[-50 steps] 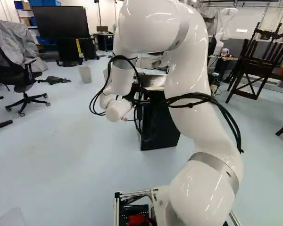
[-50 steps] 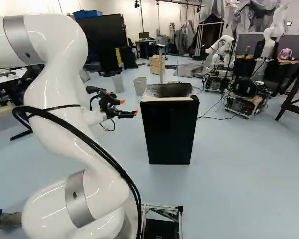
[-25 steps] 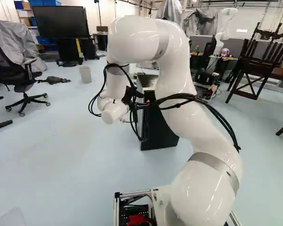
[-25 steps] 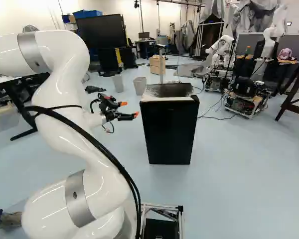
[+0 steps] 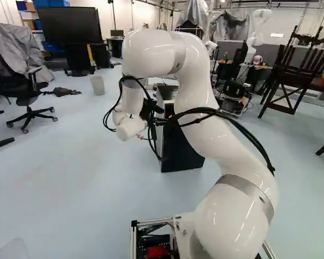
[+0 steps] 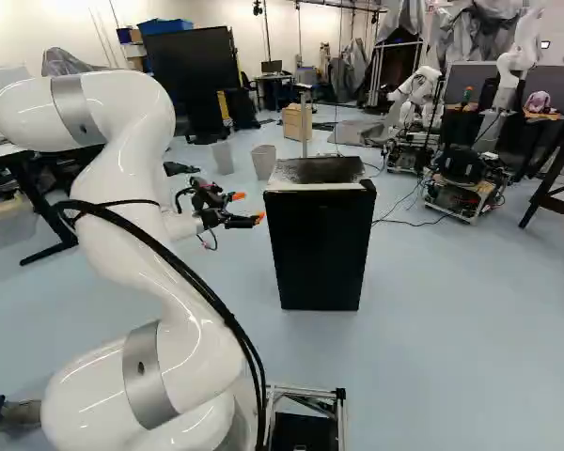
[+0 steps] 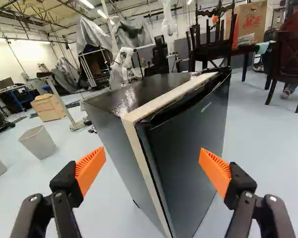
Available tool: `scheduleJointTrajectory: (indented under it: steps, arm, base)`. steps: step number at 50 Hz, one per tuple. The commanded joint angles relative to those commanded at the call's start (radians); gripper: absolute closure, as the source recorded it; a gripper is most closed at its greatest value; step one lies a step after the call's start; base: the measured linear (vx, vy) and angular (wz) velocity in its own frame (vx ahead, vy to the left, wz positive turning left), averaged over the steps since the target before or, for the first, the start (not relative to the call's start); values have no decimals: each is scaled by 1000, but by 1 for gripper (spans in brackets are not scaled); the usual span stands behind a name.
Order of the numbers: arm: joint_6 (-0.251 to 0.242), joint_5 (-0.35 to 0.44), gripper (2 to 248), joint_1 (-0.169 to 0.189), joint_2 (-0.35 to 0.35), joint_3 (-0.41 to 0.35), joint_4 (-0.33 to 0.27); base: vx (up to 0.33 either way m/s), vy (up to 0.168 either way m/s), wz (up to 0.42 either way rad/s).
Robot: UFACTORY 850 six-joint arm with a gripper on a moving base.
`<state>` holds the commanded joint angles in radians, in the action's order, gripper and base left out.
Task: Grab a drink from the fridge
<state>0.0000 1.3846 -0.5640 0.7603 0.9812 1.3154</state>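
Note:
In the right base view my gripper point(image 6: 248, 209) hangs just off the near left upper corner of the black fridge point(image 6: 320, 246). Seen from the wrist, the gripper point(image 7: 152, 168) has its two orange pads wide apart with nothing held between them. Ahead of it stands the fridge point(image 7: 188, 144), its front corner edge lying between the fingers' directions. The fridge door looks closed, with a pale strip along its top and side edges. No drink shows in any view.
Behind the fridge are grey bins point(image 6: 264, 162), a wooden cabinet point(image 6: 296, 122) and another robot point(image 6: 419, 94). Dark wooden chairs point(image 5: 298, 67) stand at the right of the left base view. An office chair point(image 5: 22, 89) is at its left.
The arm's upper bend has lowered and drawn back, while the gripper has shifted slightly toward the fridge and down. The base and fridge have not moved.

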Motion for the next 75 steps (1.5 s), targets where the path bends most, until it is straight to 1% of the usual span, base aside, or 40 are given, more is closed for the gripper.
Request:
scheduleJointTrajectory:
  steps: [10,28,44,50,62,67,75]
  arm:
    - [0,0,3,17,10,18,0]
    - [0,0,3,43,10,19,0]
    - [-2,0,3,48,13,24,0]
    - [-41,0,3,48,13,24,0]
    - [-153,0,3,48,13,24,0]
    - [-170,0,3,48,13,24,0]
    - [-177,0,3,48,13,24,0]
  base:
    - [0,0,0]
    - [0,0,0]
    - [0,0,0]
    - [0,0,0]
    - [0,0,0]
    - [0,0,0]
    - [0,0,0]
